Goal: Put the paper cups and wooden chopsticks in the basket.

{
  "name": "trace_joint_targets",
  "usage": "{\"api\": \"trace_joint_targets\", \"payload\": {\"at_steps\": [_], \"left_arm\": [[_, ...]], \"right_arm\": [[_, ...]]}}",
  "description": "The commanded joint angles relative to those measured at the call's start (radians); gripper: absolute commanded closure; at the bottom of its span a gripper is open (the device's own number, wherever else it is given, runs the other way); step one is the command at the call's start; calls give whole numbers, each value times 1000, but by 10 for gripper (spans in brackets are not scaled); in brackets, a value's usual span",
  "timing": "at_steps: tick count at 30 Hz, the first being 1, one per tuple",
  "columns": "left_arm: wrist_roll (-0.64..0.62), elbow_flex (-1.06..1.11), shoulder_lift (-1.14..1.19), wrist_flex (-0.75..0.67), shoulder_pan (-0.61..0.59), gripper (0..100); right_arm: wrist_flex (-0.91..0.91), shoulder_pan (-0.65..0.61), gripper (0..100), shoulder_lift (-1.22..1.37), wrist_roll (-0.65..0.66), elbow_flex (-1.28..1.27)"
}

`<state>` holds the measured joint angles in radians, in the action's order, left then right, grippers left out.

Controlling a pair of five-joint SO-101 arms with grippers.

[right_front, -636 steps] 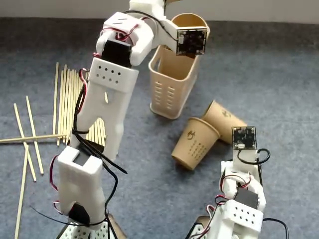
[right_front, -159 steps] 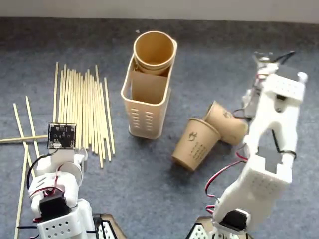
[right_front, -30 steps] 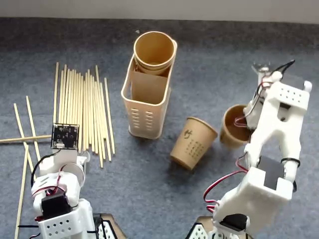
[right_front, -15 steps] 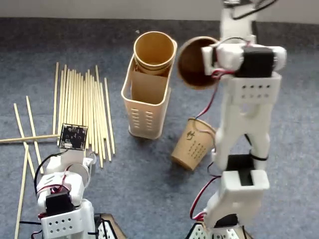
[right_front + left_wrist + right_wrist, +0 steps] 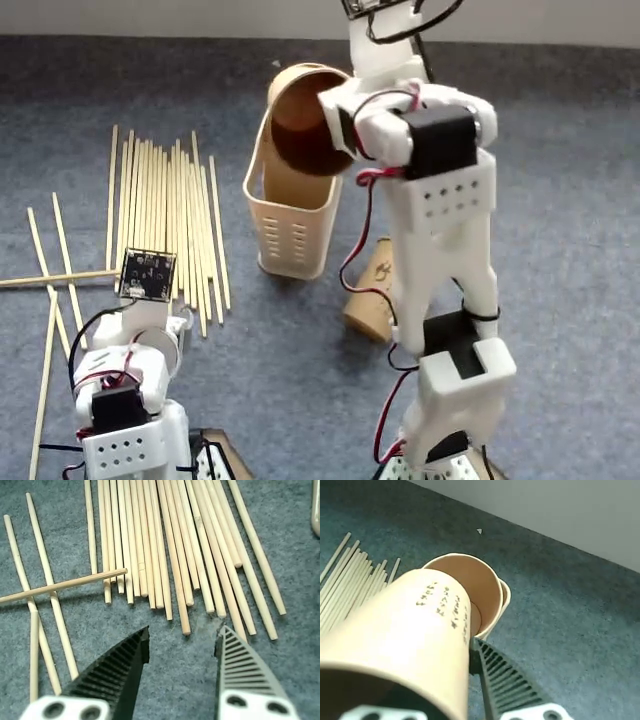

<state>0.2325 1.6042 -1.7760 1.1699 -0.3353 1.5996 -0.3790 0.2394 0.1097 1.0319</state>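
The right claw (image 5: 338, 125), clamped on a paper cup (image 5: 300, 125), has swung it from the surface's three o'clock to over the basket (image 5: 290, 235) at twelve; release looks next. The left claw (image 5: 183, 632) hangs spread apart over chopsticks (image 5: 165, 545) at nine.

A makeshift robotics test bench: grey felt mat (image 5: 570, 250), bare pale wall (image 5: 150, 15), white printed arm (image 5: 445, 220).
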Motion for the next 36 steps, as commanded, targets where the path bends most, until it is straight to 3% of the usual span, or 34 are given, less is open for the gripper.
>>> {"api": "trace_joint_targets", "payload": {"at_steps": [1, 8, 15, 17, 22, 25, 36], "left_arm": [[8, -4, -18, -11, 19, 779], [8, -4, -18, -12, 19, 779], [8, -2, -18, -12, 19, 779], [8, -2, -18, -11, 19, 779], [8, -2, -18, -8, 19, 779], [8, -2, -18, -8, 19, 779], [8, 12, -18, -14, 21, 779]], "right_arm": [[-153, 4, 992, -12, -9, -130], [-213, 5, 992, -12, -8, -248], [-50, 27, 982, -13, 11, -243], [-24, 27, 916, -16, 51, -239], [-24, 24, 592, -31, 31, -160], [-24, 22, 476, -38, 28, -91], [74, 27, 456, -30, 25, 332]]}}
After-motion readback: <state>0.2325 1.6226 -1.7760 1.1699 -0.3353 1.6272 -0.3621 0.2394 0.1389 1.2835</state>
